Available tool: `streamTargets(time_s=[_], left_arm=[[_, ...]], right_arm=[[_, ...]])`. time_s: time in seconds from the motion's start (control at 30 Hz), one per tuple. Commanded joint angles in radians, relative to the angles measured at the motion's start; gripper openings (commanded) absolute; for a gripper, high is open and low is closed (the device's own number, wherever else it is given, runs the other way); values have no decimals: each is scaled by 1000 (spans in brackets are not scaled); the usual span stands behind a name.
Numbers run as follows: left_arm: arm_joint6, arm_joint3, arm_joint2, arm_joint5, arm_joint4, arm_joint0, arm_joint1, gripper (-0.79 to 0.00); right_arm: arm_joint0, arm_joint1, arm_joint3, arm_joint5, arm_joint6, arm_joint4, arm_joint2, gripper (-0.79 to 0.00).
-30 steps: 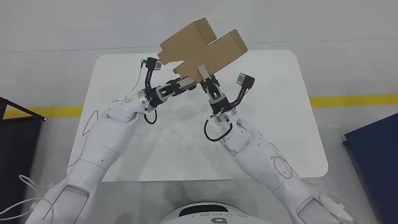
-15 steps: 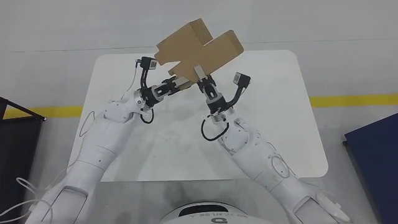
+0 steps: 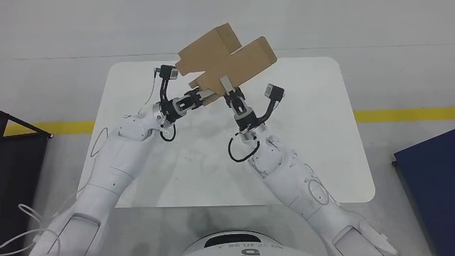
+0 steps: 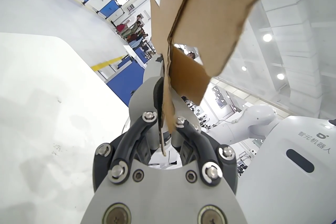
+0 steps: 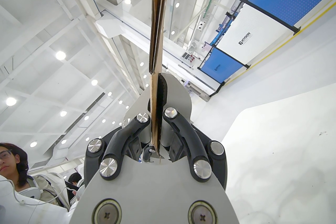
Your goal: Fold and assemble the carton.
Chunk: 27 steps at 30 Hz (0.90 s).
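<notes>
— White, round-cornered worktop (image 3: 320,135) on a pale floor (image 3: 227,7). Where is the carton?

— Held up off the worktop, over its far edge. Part of the brown carton (image 3: 226,55) juts past that edge, above the floor.

— Is it a box?

— No, it is a flattened cardboard blank. From the right wrist it shows edge-on, its layers pressed together, so nothing can be seen inside it. From the left wrist, one flap (image 4: 187,75) bends away from the main panel.

— What holds it?

— Both arms. The left jaws are clamped tight on the carton's lower edge, above the worktop's far strip and a little left of its middle. The right jaws pinch the same edge just beside them, about over the middle of the worktop's far edge. Cardboard fills the gap of each pair.

— And round the worktop?

— A yellow floor line (image 3: 405,114) runs out from the worktop's left and right sides. A dark blue object (image 3: 430,178) lies off the worktop's right side, well apart from it. A black object (image 3: 18,156) lies off its left side, also well apart. Both arms cross the worktop from its near edge.
</notes>
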Motion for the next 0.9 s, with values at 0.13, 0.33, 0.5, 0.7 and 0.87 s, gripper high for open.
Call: streamTargets(time_s=[0.13,0.33,0.5,0.7,0.87], left_arm=[[-5,-4,-3,-8,3,6,1,-785],[-12,-8,-9,-26,-2,14,3,-785],[-25,-12,-17,-42,-14,20,6,-785],[-58,-16,-47,-59,-48,34,16,-785],[-78,-56,-67,-52,-113,59,28,-785]], right_arm=[[-8,-6,0,-5,11,-2,9,-665],[-15,-12,-1,-9,23,-4,18,-175],[-21,-17,-5,-21,28,-3,28,-6],[-36,-15,-25,-48,24,1,66,0],[-57,-4,-46,-58,9,-3,145,0]])
